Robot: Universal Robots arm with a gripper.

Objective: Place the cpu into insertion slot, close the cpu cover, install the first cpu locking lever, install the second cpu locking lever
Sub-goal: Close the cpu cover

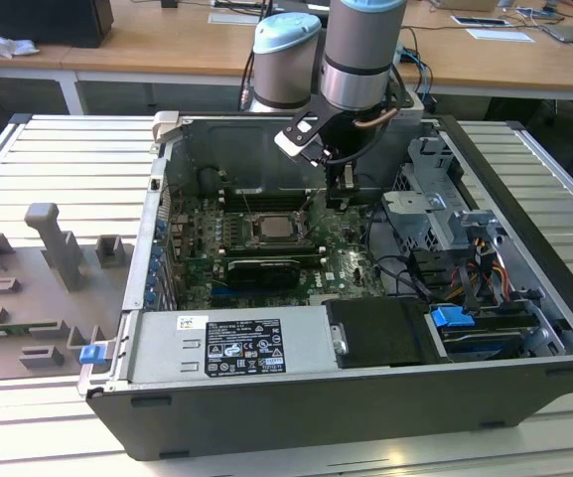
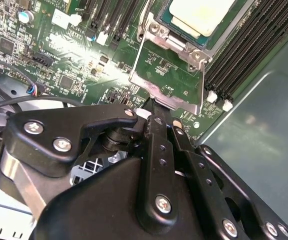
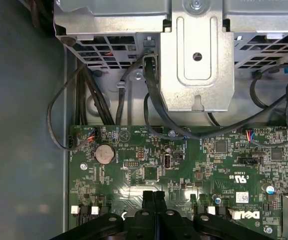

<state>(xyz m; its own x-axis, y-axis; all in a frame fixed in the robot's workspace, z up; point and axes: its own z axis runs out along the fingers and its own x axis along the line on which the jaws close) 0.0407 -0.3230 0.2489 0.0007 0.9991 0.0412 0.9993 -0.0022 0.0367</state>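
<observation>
The cpu (image 2: 201, 15) has a pale beige top and lies flat in the insertion slot (image 1: 271, 231) on the green board. The cpu cover (image 2: 169, 100), a silvery frame with a cut-out middle, stands raised from its hinge at the socket's edge, and green board shows through it. My gripper (image 2: 156, 107) is shut, its black fingertips together and touching the cover's free edge. In the first wrist view the fingers (image 3: 147, 197) press side by side with no gap. In the exterior view the gripper (image 1: 344, 194) hangs just to the right of the socket.
Long black memory slots (image 2: 248, 55) run beside the socket. A metal drive cage (image 3: 196, 55) with black cables (image 3: 153, 110) stands close to the gripper. A long black card (image 1: 266, 268) and the power supply (image 1: 236, 348) lie nearer the front. Grey fixtures (image 1: 53, 243) sit left of the case.
</observation>
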